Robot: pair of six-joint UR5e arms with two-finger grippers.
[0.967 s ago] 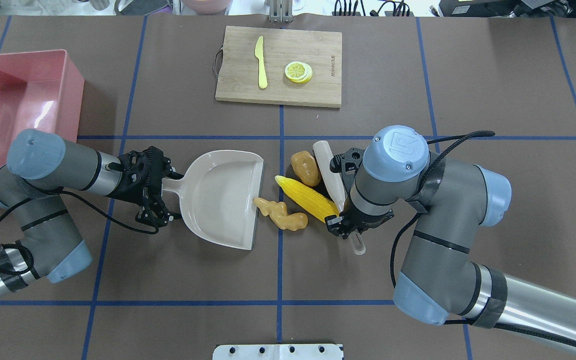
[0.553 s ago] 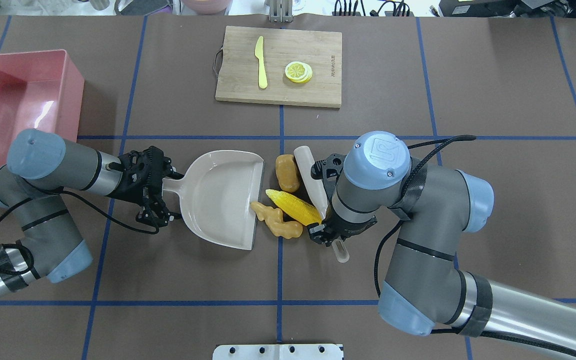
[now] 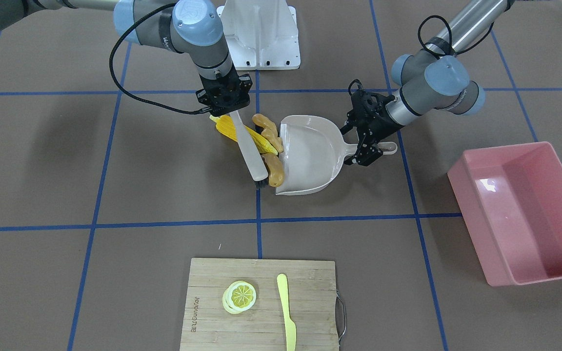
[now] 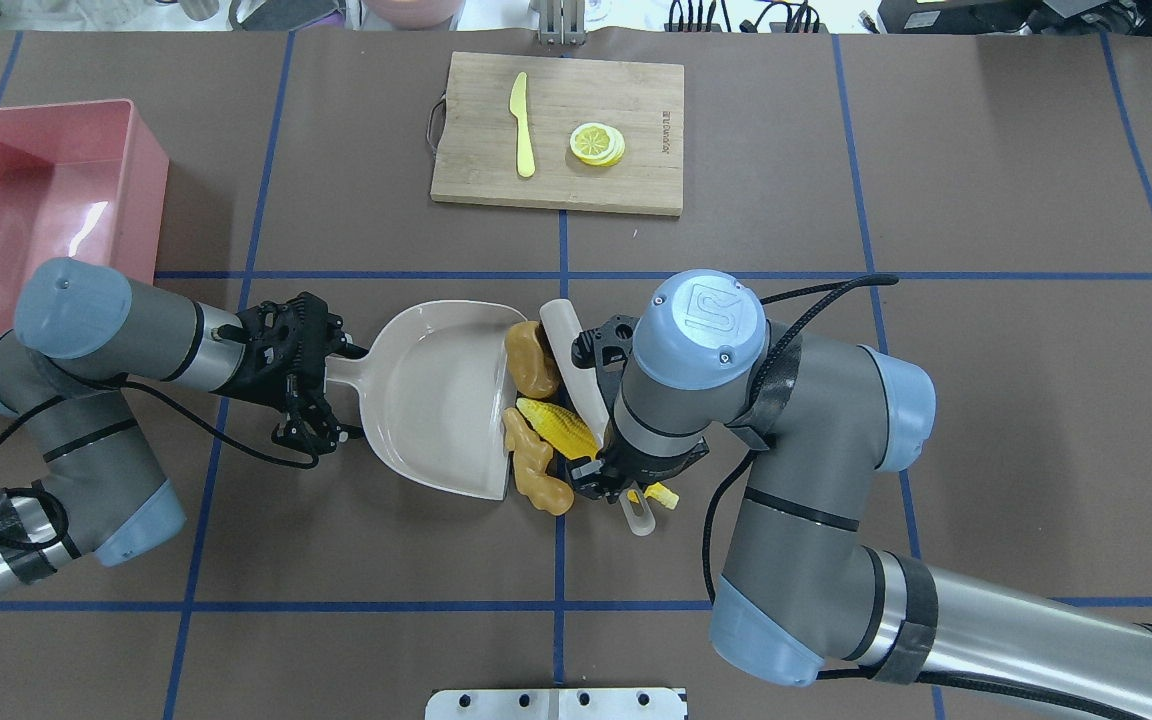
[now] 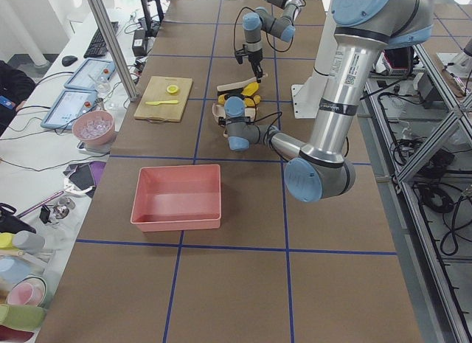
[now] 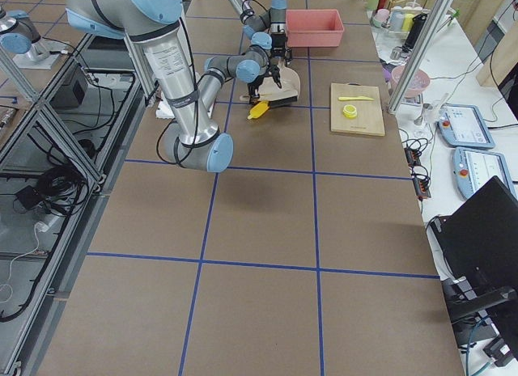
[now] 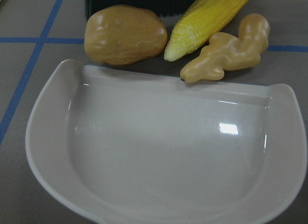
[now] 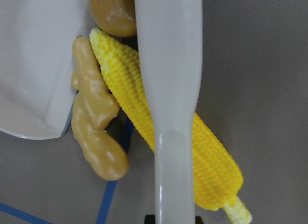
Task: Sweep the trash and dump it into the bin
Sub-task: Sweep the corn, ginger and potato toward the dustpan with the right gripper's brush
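My right gripper (image 4: 618, 478) is shut on a white brush (image 4: 572, 352) that lies against the yellow corn cob (image 4: 558, 428). The tan ginger root (image 4: 536, 470) and brown potato (image 4: 528, 360) sit at the lip of the beige dustpan (image 4: 436, 400). In the left wrist view the potato (image 7: 125, 33), corn (image 7: 207, 19) and ginger (image 7: 226, 55) lie just outside the pan's edge (image 7: 168, 151), with the ginger touching it. My left gripper (image 4: 321, 385) is open around the dustpan handle. The pink bin (image 4: 151, 190) stands empty at the far left.
A wooden cutting board (image 4: 636, 100) at the back centre carries lemon slices (image 4: 596, 143) and a yellow knife (image 4: 522, 125). A white base plate (image 4: 556, 703) sits at the near edge. Blue tape lines cross the brown table.
My right arm has swept the brush leftwards, pushing the corn, ginger and potato up against the dustpan's mouth. The left arm and dustpan have not moved.
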